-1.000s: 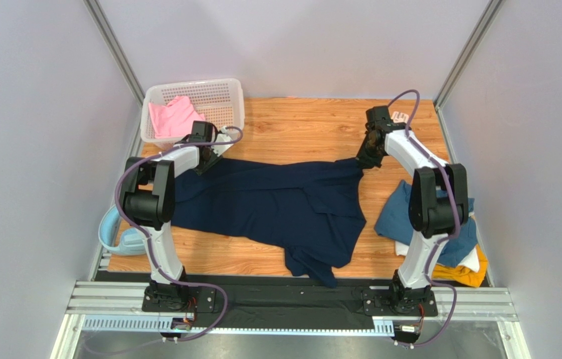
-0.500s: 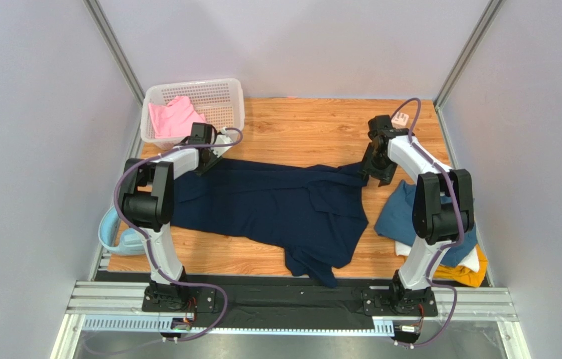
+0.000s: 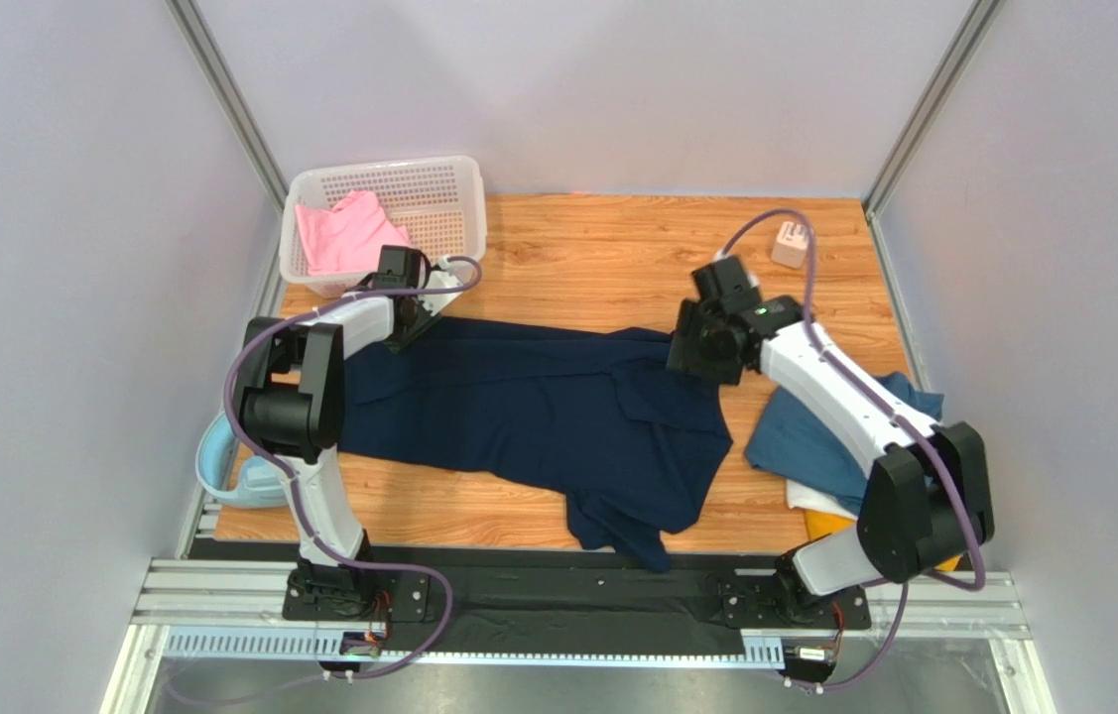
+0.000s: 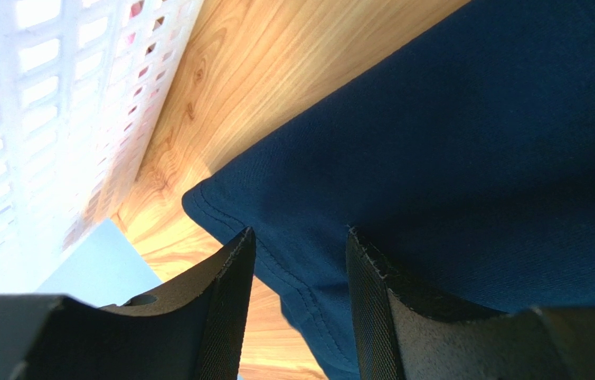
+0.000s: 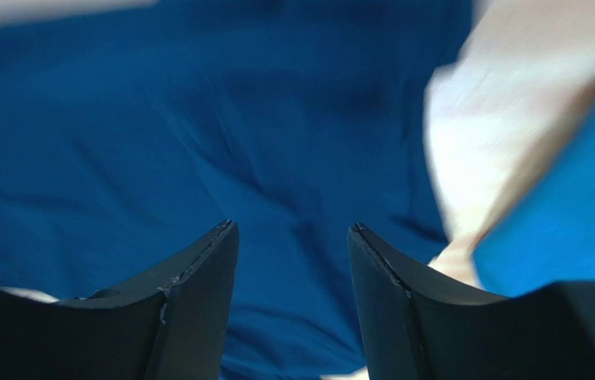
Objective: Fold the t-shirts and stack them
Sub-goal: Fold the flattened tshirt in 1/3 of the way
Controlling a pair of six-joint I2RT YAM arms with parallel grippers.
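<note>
Top external view shows the navy t-shirt (image 3: 535,409) spread mid-table, rumpled at its right, with your left gripper (image 4: 300,237) and right gripper (image 5: 292,229) parted and empty at its far corners, so you seem to be flattening it; next, move the right gripper left over the shirt's middle.

The navy t-shirt (image 3: 535,409) is soft, matt cloth with a stitched hem. Under it, the table (image 3: 595,261) is smooth wood with clear grain and a faint sheen. The basket (image 3: 438,186) at far left is white perforated plastic. The left gripper (image 4: 299,237) has matt black fingers (image 4: 372,317), finely rough on their inner faces.
</note>
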